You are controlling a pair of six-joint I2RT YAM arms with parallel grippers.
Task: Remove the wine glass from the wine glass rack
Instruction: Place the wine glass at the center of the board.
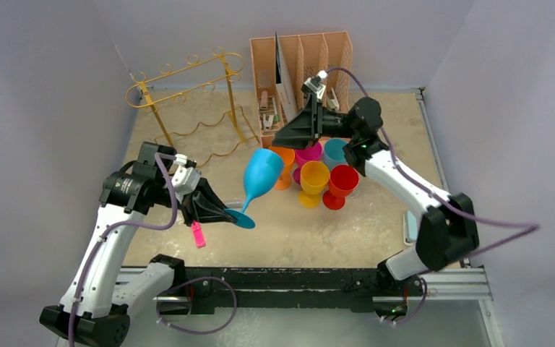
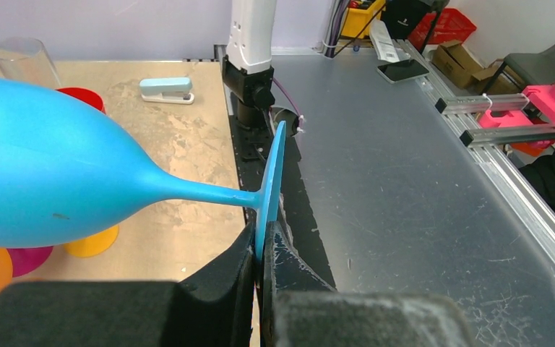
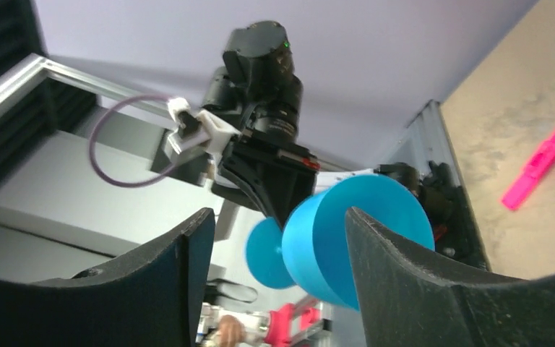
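Observation:
The wine glass [image 1: 262,172] is solid blue and hangs tilted over the table's middle, clear of the gold wire wine glass rack [image 1: 188,72] at the back left. No glass hangs on that rack. My left gripper [image 1: 224,215] is shut on the rim of the glass's flat foot; in the left wrist view both fingers [image 2: 220,289] pinch the foot while the wine glass bowl [image 2: 43,173] juts out left. My right gripper [image 1: 280,139] is open just beside the bowl's rim. In the right wrist view the wine glass [image 3: 318,246] shows past my right gripper [image 3: 280,217], partly behind one finger [image 3: 390,275].
A peach plastic organiser [image 1: 303,58] stands at the back centre. Several coloured cups [image 1: 314,177] cluster under the right arm. A pink clip-like object [image 1: 198,234] lies near the front left. A pale blue stapler [image 2: 165,88] and a clear tumbler [image 2: 25,61] show in the left wrist view.

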